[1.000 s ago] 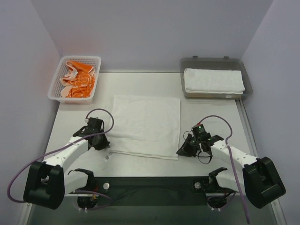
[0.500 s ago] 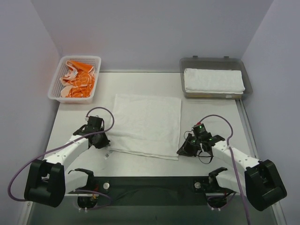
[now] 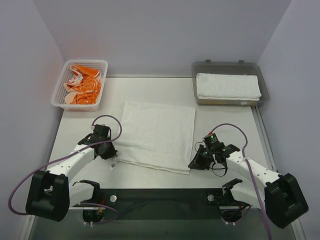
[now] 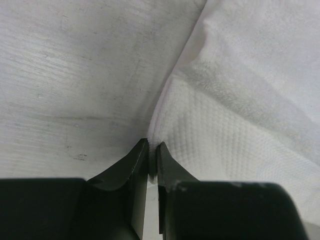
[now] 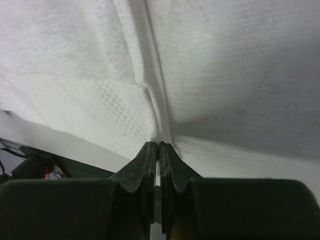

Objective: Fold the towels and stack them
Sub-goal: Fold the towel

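A white towel (image 3: 156, 135) lies spread on the table's middle. My left gripper (image 3: 114, 159) is shut on its near left corner (image 4: 165, 125), the cloth pinched between the fingertips. My right gripper (image 3: 192, 164) is shut on the near right corner (image 5: 155, 125), which is lifted slightly off the table. A folded white towel (image 3: 228, 85) lies in the grey tray (image 3: 264, 92) at the back right. Orange-and-white towels (image 3: 83, 86) are heaped in the white mesh basket (image 3: 56, 94) at the back left.
Purple cables loop over both arms. The dark base rail (image 3: 160, 196) runs along the near edge. Bare table (image 4: 75, 75) lies left of the towel.
The towel's near right corner has shifted a little towards the near edge and its far right corner has slid rightwards. Both grippers stay shut on their corners.
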### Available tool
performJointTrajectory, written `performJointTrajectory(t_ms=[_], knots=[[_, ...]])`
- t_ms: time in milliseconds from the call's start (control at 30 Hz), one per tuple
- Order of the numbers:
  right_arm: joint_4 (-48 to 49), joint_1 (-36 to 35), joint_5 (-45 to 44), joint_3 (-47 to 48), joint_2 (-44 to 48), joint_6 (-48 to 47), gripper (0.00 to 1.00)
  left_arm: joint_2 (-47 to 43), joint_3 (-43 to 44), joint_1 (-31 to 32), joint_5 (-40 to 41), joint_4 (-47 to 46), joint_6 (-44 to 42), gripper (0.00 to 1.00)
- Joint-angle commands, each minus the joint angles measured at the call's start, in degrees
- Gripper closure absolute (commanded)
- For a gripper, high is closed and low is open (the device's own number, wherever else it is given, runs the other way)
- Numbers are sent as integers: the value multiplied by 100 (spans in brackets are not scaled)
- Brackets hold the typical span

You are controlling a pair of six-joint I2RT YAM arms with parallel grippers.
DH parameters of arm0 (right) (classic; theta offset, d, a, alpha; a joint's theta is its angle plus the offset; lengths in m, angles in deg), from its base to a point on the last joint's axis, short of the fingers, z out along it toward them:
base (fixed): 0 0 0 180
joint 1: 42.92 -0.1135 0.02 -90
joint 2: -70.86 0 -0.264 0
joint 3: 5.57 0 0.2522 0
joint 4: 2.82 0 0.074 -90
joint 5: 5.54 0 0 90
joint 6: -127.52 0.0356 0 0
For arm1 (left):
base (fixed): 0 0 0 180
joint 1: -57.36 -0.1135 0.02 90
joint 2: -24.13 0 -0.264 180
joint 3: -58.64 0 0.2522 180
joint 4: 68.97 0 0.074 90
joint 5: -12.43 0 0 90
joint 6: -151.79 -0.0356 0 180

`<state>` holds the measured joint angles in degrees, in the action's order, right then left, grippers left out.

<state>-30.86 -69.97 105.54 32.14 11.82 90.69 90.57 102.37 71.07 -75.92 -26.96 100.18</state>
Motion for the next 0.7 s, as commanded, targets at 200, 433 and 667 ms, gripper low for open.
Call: performJointTrajectory(t_ms=[200,433,667], knots=[[-48,-275,177,-92,-1126,-131,91,28,-45,-62,116,137,19,85],[-741,-494,-288,356,-591,-465,64,-157,175,-115,222,330,-139,73],[-1603,-784,-719,1059,-125,-738,60,-516,649,-123,476,847,-429,37]])
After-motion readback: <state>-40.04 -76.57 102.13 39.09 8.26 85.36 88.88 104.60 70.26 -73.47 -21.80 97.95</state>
